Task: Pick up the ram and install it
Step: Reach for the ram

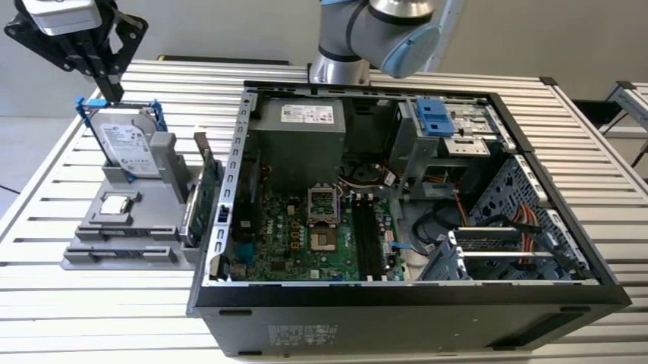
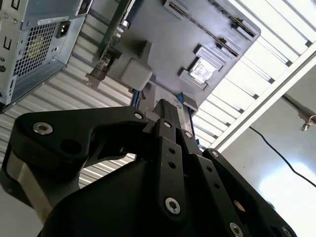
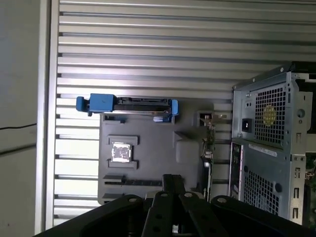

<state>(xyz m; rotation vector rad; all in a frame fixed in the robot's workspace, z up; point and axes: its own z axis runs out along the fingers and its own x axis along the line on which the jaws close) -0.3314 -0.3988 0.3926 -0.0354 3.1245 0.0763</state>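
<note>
A slatted metal table (image 1: 41,303), plain pale wall (image 1: 223,26) far behind, second slatted table (image 1: 633,102) at the exterior view's right.

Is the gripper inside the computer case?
No, the gripper hangs above the hard drive, outside the case.

The surface (image 1: 91,318) is a pale metal top made of long parallel slats with dark gaps between them. Two things rest directly on it. A grey moulded fixture (image 1: 121,256) sits toward the exterior view's left, and just beside it an open black computer case (image 1: 405,322) lies on its side, taking up most of the exterior view's right.
</note>
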